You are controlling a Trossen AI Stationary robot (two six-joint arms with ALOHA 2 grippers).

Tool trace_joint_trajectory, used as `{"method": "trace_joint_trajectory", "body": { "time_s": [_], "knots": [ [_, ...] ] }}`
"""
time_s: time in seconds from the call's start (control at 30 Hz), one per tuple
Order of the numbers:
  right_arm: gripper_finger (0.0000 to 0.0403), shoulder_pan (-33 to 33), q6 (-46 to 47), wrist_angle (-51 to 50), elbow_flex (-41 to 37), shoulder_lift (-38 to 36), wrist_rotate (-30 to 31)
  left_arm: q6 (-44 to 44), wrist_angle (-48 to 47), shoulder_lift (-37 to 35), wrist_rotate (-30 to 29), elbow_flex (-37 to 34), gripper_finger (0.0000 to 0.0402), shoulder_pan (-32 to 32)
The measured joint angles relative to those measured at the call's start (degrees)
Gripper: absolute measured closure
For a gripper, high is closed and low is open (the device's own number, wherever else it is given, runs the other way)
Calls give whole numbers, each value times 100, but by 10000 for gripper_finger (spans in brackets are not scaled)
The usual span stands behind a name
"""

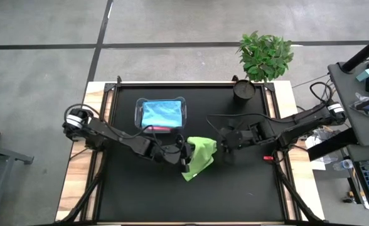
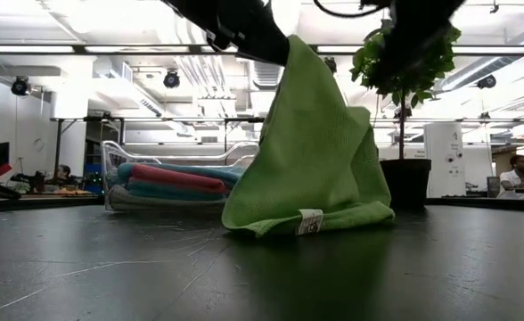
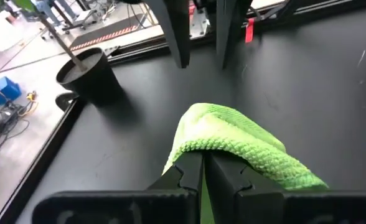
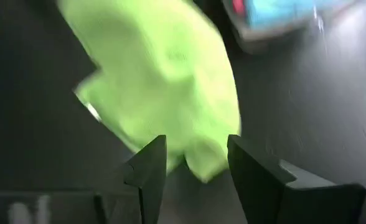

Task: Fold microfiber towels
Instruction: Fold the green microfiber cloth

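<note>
So the lime green towel [image 2: 311, 169] was the closest thing to the low camera, bunched in a tent shape on the black table [image 1: 247, 188], its lower edge and small white label resting on the surface. The left gripper [image 1: 186, 155] was pinched tight on one top edge of it, lifting that side up, fingers [image 3: 192, 174] clamped together with green cloth bulging out right ahead of them. The right gripper [image 1: 224, 150] sat just on the other side of the towel, fingers [image 4: 152, 165] spread apart with nothing between them, the green cloth lying just ahead of its tips.

Behind the left gripper was the clear tub [image 1: 162, 115] holding the other folded towels [image 2: 177, 181], light blue on top, with pink and pale layers showing from the side. Farther back beyond the right gripper stood a dark pot [image 1: 243, 89] with a leafy plant [image 1: 265, 55].
</note>
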Motion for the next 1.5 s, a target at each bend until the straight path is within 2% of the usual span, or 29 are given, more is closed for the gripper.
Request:
{"method": "trace_joint_trajectory", "body": {
  "time_s": [0.23,0.37,0.53,0.77,1.03,1.17,1.3,1.4,1.5],
  "knots": [
    [241,247,-719,1498,-116,158,7,-297,103,97,-124,0,401,188],
    [241,597,-1241,1585,-250,401,5,-209,-24,96,-141,-4,401,246],
    [247,864,-1346,2093,-569,1017,10,8,-394,95,-139,-22,401,303],
    [265,884,-1384,2563,-732,2160,-1,360,-377,91,-141,-24,401,447],
    [283,809,-1296,2848,-607,2883,266,515,-377,88,-139,-26,401,485],
    [310,788,-1227,2856,-575,2991,257,459,-377,80,-138,-36,402,483],
    [377,794,-1422,2865,-573,2999,193,190,-381,80,-134,-72,402,478],
    [390,792,-1682,2850,-568,2946,188,36,-388,55,-130,-90,395,478],
    [394,777,-1892,2772,-577,2750,223,-130,-546,32,-130,-92,370,478]
  ]
}}
